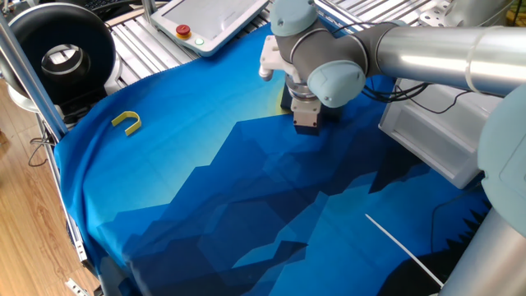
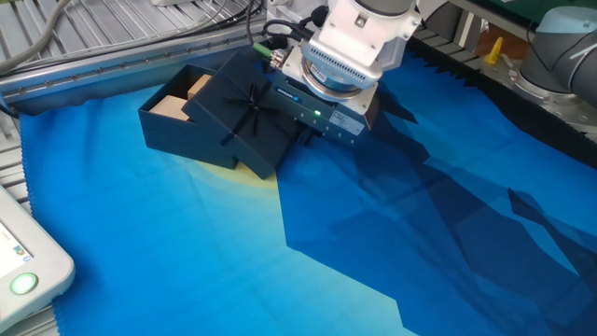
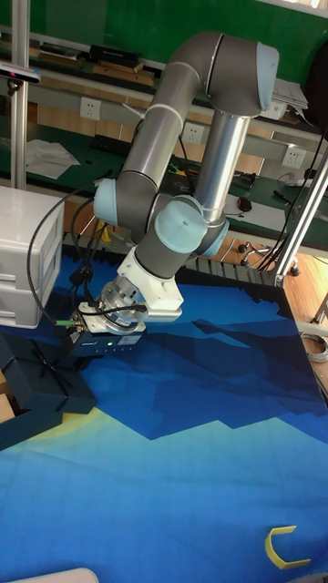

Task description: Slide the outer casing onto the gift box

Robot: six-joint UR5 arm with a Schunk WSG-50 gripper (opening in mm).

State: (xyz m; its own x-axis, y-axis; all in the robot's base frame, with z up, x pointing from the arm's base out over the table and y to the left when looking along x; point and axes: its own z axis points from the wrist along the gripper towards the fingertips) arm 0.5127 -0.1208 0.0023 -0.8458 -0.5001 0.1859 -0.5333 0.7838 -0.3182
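Where the blue patterned cloth point(image 2: 187, 252) covers the tabletop, nearest in the other fixed view: bare folds of light and dark blue, with a corner of a white control pad point(image 2: 23, 266) and its green button at the lower left edge.

Farther back on the cloth: the gift box point(image 2: 173, 117), dark-walled, with a tan inside showing at its open left end. Lying partly over it and tilted, the outer casing point(image 2: 244, 117), dark navy, crossed by a thin ribbon with a bow on top; lower right corner of the casing resting on the cloth, upper left part riding on the box, so only partway on.

Just beside the casing's right edge: the gripper point(image 2: 303, 138), pointed downward and set low against that side, apparently touching it. Fingers hidden beneath the wrist body with its small green light; whether spread or pressed together, impossible to tell.

Behind that: the grey and pale blue arm point(image 3: 182, 137) bending down from above, cables trailing from the wrist.

Seen in the tall fixed view: casing point(image 3: 41, 378) at the left edge, gripper point(image 3: 91, 351) just to its right.

Well apart, near the cloth's front border: a small yellow U-shaped piece point(image 1: 126, 122). Beyond the arm: a white plastic bin point(image 1: 427, 136).
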